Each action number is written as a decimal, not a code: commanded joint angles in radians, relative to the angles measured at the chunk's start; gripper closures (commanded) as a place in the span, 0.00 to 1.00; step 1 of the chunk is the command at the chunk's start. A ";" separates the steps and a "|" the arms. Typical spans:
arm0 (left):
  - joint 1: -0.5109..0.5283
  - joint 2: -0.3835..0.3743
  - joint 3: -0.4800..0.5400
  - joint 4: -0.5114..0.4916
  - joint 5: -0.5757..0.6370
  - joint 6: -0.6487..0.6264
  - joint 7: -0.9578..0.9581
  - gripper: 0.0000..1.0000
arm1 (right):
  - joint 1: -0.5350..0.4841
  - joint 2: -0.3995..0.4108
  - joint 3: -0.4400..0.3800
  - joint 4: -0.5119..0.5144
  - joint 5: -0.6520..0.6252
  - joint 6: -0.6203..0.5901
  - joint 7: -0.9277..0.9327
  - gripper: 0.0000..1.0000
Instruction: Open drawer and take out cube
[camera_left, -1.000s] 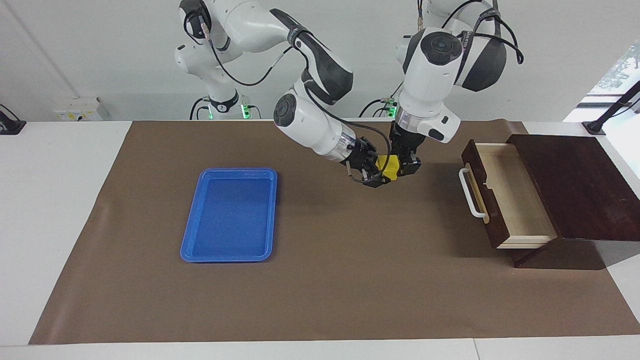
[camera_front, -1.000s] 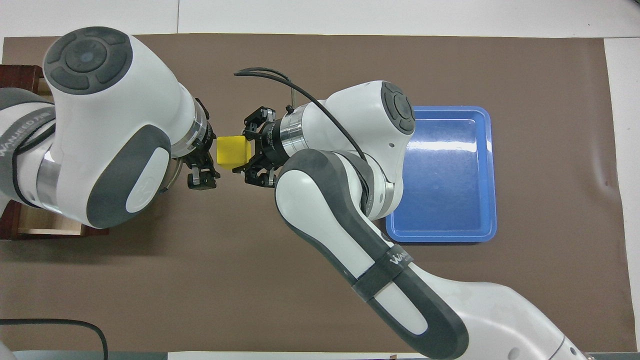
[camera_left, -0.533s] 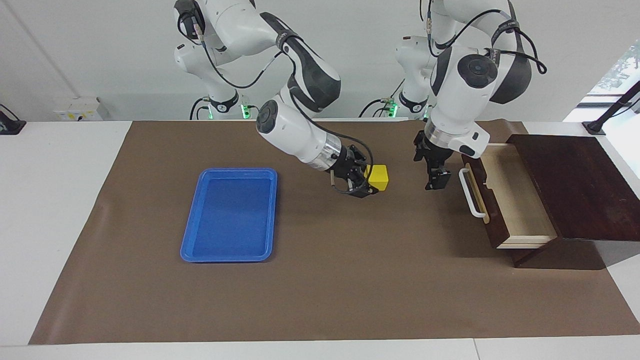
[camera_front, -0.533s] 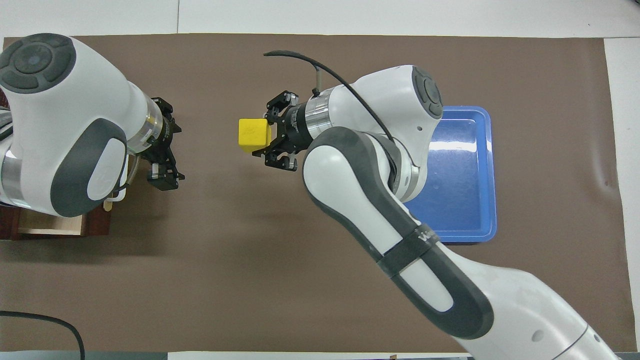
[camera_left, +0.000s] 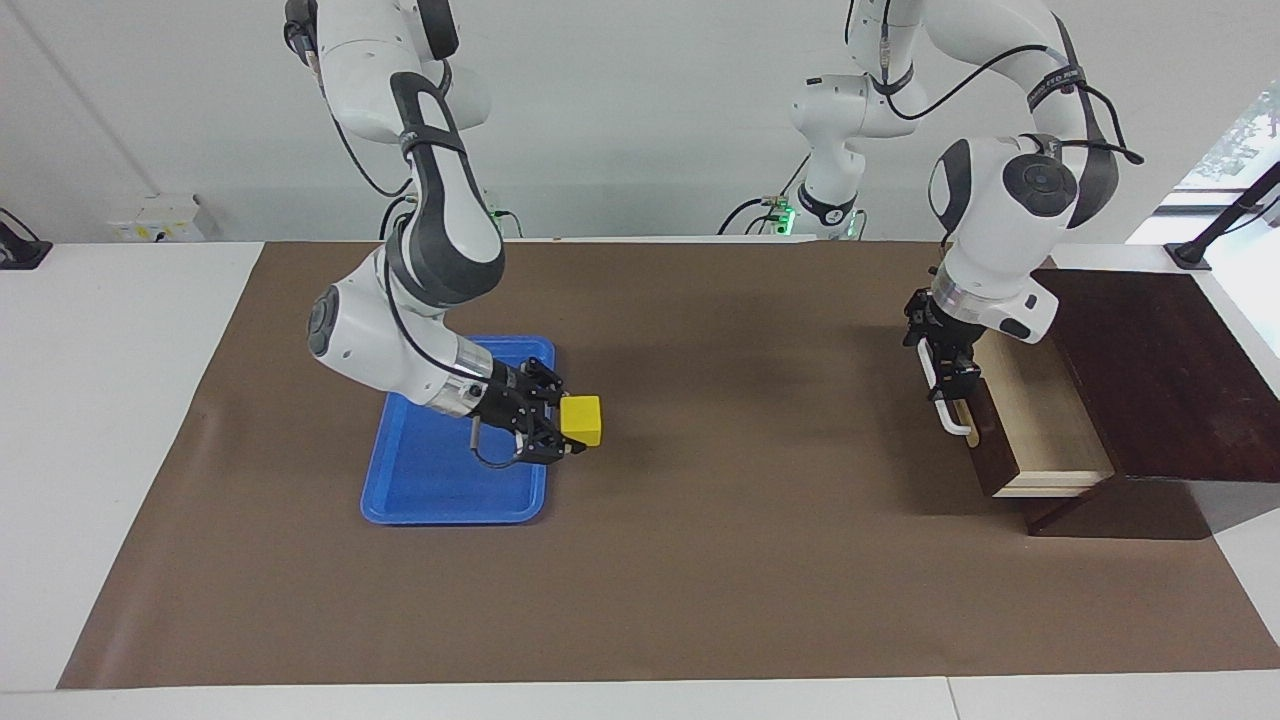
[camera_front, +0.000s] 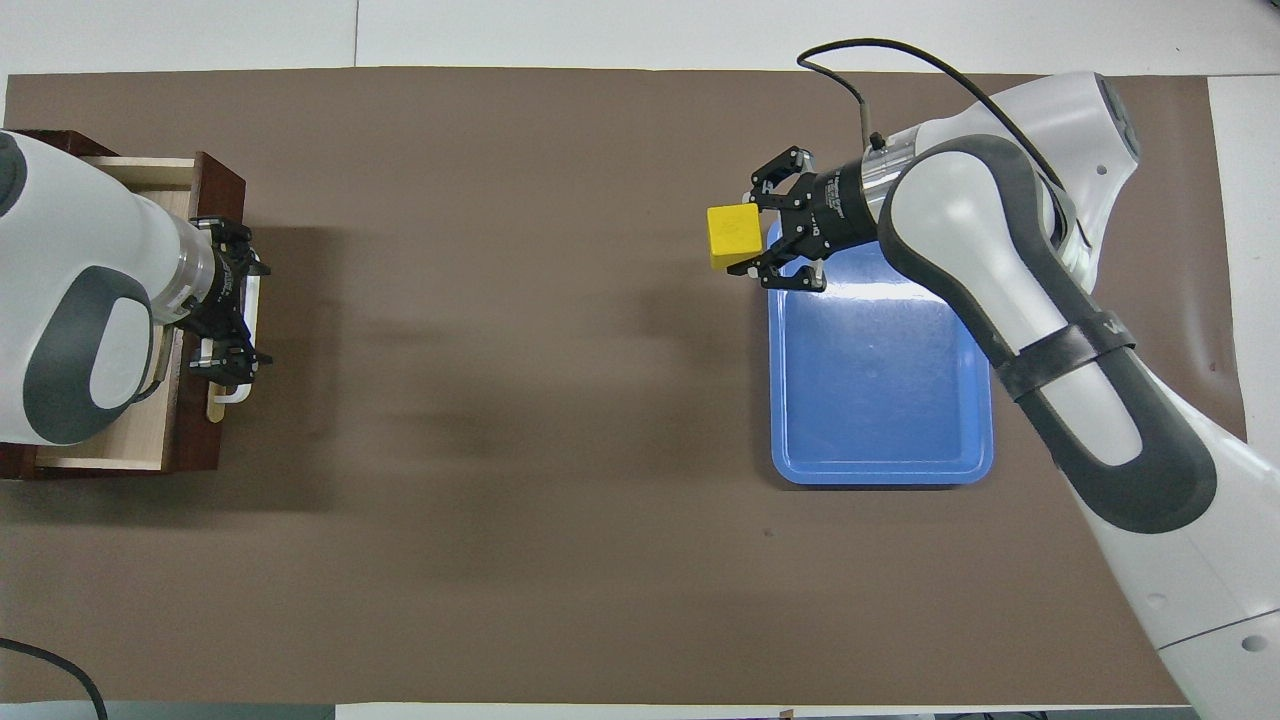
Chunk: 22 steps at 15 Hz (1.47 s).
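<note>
Two hands in view. Right hand (camera_left: 572, 425) clamped on cube (camera_left: 581, 420), raised over mat (camera_left: 700, 560) beside tray (camera_left: 450, 500) edge. Left hand (camera_left: 950, 372) spread apart at handle (camera_left: 938, 400) of open drawer (camera_left: 1040, 430), toward left arm's bench end.

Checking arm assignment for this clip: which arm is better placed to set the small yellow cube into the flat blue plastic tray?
Right. The right gripper holds the small yellow cube beside the flat blue plastic tray; the left gripper is open at the dark wooden drawer's handle.
</note>
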<state>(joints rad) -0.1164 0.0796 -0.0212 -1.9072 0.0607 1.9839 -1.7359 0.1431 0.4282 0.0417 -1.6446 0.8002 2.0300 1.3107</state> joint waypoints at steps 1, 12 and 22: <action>0.053 -0.037 -0.008 -0.050 0.017 0.044 0.088 0.00 | -0.072 -0.092 0.015 -0.158 -0.012 0.010 -0.126 1.00; 0.239 -0.029 -0.008 -0.039 0.128 0.084 0.334 0.00 | -0.280 -0.223 0.017 -0.524 0.036 0.118 -0.597 1.00; 0.242 -0.030 -0.011 -0.038 0.128 0.089 0.348 0.00 | -0.235 -0.158 0.018 -0.526 0.102 0.182 -0.610 1.00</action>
<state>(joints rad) 0.1289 0.0753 -0.0281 -1.9175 0.1707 2.0584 -1.3961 -0.0892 0.2638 0.0555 -2.1571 0.8795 2.1869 0.7280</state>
